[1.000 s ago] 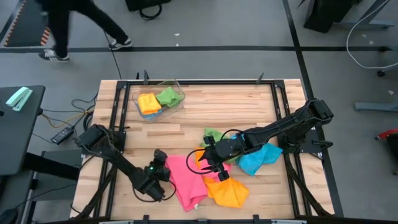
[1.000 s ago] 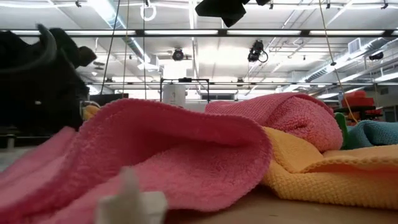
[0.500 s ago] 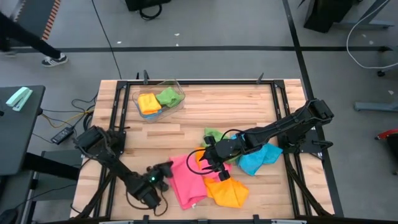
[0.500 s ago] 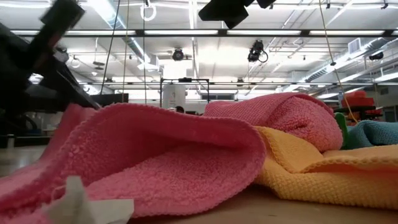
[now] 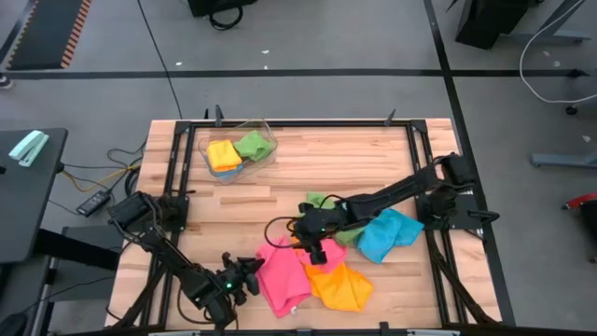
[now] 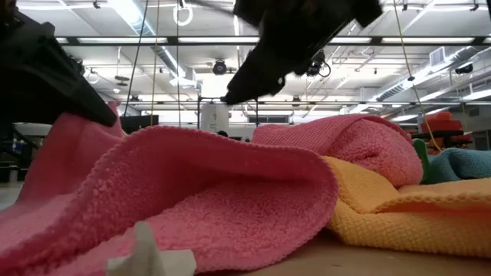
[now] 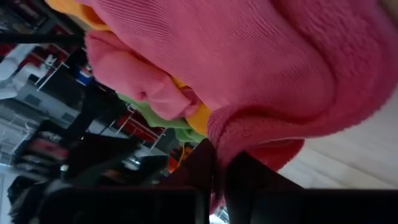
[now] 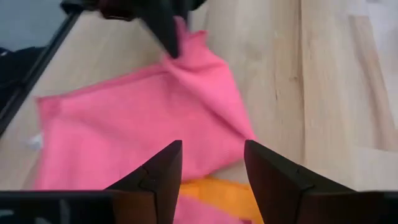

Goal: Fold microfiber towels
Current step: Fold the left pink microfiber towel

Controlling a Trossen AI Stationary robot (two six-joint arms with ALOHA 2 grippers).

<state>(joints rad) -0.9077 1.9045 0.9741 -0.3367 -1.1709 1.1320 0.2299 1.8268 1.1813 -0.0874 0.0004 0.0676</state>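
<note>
A pink microfiber towel point(image 5: 282, 275) lies crumpled near the table's front edge. It partly overlaps an orange-yellow towel point(image 5: 341, 287) on its right. A blue towel point(image 5: 387, 233) and a green one point(image 5: 322, 202) lie farther back. My left gripper point(image 5: 250, 273) is at the pink towel's left side and is shut on it. My right gripper point(image 8: 211, 167) hangs open above the pink towel point(image 8: 137, 118) and touches nothing. My left gripper pinches the pink towel's left corner point(image 8: 188, 38) between its two fingers, where a doubled edge point(image 7: 219, 144) runs in between them. The fingers come nearly level from the table's left. That corner point(image 6: 77, 134) stands raised, while the rest of the towel lies on the table.
A clear plastic bin point(image 5: 239, 149) at the back left holds an orange and a green cloth. Bare wood lies between the bin and the heap of towels. A black frame rail point(image 5: 308, 122) runs around the table.
My left gripper has rolled over and shifted toward the table's near edge. The pink towel's left corner now stands higher than before, while its body stays put. My right gripper has come down toward the pink towel and a little toward the table's left, still open.
</note>
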